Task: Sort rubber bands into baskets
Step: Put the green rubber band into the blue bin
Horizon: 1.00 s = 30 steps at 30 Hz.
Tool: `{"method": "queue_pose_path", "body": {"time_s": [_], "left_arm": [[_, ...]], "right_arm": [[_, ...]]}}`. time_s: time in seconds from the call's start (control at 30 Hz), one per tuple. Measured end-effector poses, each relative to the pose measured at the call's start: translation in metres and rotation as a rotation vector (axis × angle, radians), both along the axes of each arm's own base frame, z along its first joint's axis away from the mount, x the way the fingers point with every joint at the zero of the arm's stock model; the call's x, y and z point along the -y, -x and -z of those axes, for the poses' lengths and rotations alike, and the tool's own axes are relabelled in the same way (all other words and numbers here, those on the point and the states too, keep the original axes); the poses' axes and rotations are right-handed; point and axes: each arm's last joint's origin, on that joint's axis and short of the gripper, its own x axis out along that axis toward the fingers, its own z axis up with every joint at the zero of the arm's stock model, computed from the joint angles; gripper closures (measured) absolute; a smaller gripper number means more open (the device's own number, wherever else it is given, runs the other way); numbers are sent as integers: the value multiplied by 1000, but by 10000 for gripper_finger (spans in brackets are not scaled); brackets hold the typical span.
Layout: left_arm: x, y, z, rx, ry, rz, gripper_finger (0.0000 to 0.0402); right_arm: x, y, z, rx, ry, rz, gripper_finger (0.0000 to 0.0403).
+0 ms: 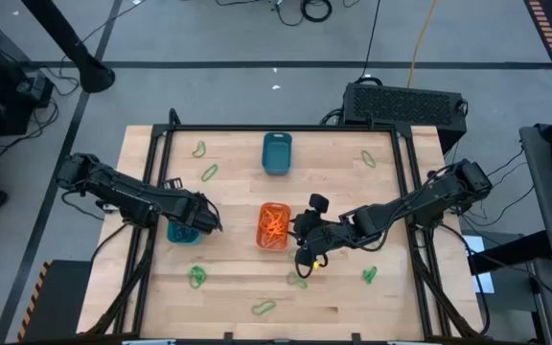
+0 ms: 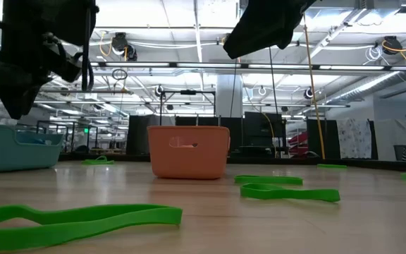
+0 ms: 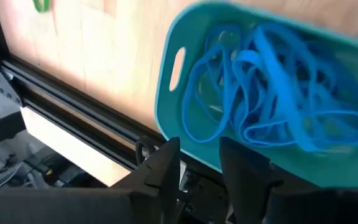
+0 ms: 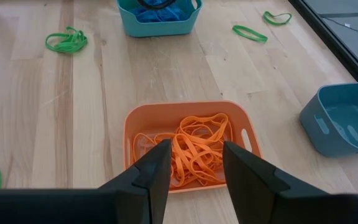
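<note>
From above: pale wooden plank tabletop (image 1: 228,287) framed by a dark metal rail; orange basket (image 1: 274,226) mid-table, rounded-cornered plastic, holding a tangle of orange rubber bands (image 1: 274,224); dark teal basket (image 1: 276,153) toward the far edge, apparently bare inside; turquoise basket (image 1: 182,233) near the left rail, mostly covered by the left gripper (image 1: 202,217) hovering over it; right gripper (image 1: 304,233) just beside the orange basket's right wall; green rubber bands (image 1: 197,277) strewn singly around the near and far edges, well apart, with open wood between them. At table height: orange basket (image 2: 188,151) upright and matte, with a small handle slot; flat green loops (image 2: 76,220) lying limp on the boards in front; turquoise basket (image 2: 16,147) at the left edge beneath a dark gripper; room to move between tubs. Left wrist: thin blue rubber bands (image 3: 272,93) heaped in the smooth turquoise basket (image 3: 173,93), oval handle slot in its end wall; own dark fingers (image 3: 166,168) parted by a narrow gap, nothing between them, above the basket's rim; rail edge close beside. Right wrist: fingers (image 4: 157,168) moderately apart, empty, poised over the orange basket (image 4: 129,134) and its orange loops (image 4: 194,149); teal basket (image 4: 344,118) off to one side; turquoise basket (image 4: 157,22) beyond; bare wood between.
</note>
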Motion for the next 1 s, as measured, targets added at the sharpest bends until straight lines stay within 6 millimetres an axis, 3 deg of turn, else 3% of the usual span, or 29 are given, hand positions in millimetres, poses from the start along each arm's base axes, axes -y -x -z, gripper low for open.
{"method": "queue_pose_path", "body": {"time_s": [0.27,0.47,0.77,1.0], "left_arm": [[19,-6,-43,230,108,37,281],[58,-15,-64,548,347,120,281],[132,-16,-74,828,618,418,281],[173,-33,-58,995,460,692,281]], "right_arm": [[0,0,0,1,0,0,266],[0,0,0,0,0,0,266],[0,0,0,0,0,0,266],[-2,0,0,6,-46,6,266]]}}
